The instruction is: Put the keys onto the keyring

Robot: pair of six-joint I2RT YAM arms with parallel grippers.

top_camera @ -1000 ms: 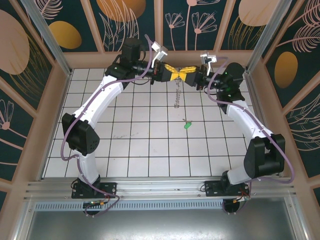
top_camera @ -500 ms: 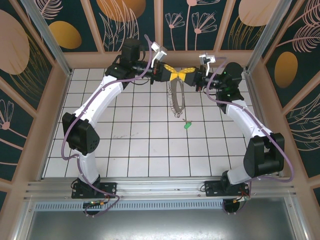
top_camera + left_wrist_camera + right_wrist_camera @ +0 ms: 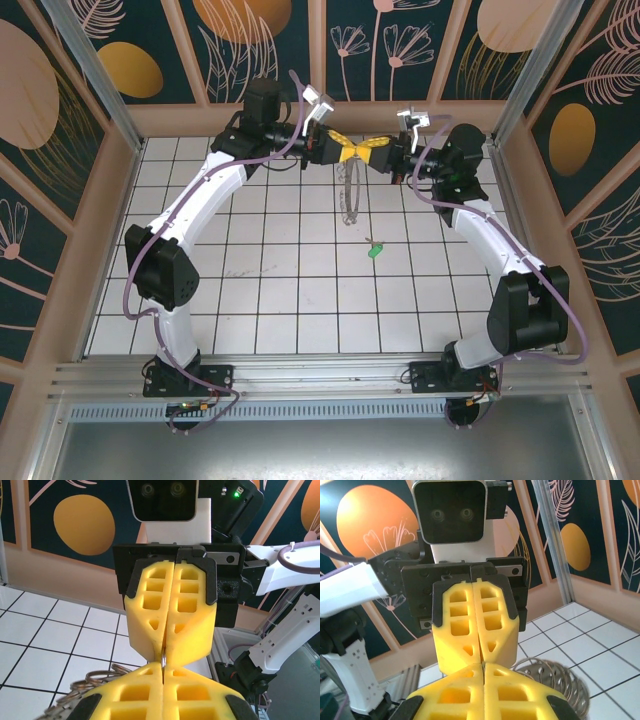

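Observation:
The keyring (image 3: 349, 195), a thin grey loop, hangs above the tiles below the two grippers, which meet tip to tip. My left gripper (image 3: 346, 151) is shut on the top of the loop. In the left wrist view a short piece of its wire (image 3: 163, 657) runs between my left gripper (image 3: 163, 674) and the yellow fingers (image 3: 190, 625) of the other one. My right gripper (image 3: 360, 150) is shut on the same piece of wire. Its wrist view shows the ring's coils (image 3: 552, 677) beside my right gripper (image 3: 483, 667). The green-headed key (image 3: 374, 250) lies on the floor, a tile nearer than the ring.
The white tiled floor (image 3: 250, 290) is bordered by a wooden rim and patterned walls (image 3: 90, 90). An aluminium rail (image 3: 320, 375) runs along the near edge by the arm bases. Both arms reach to the far middle.
The right gripper's jaws have closed onto the ring's wire opposite the left gripper. The hanging loop has swung and turned below them. The key has not moved.

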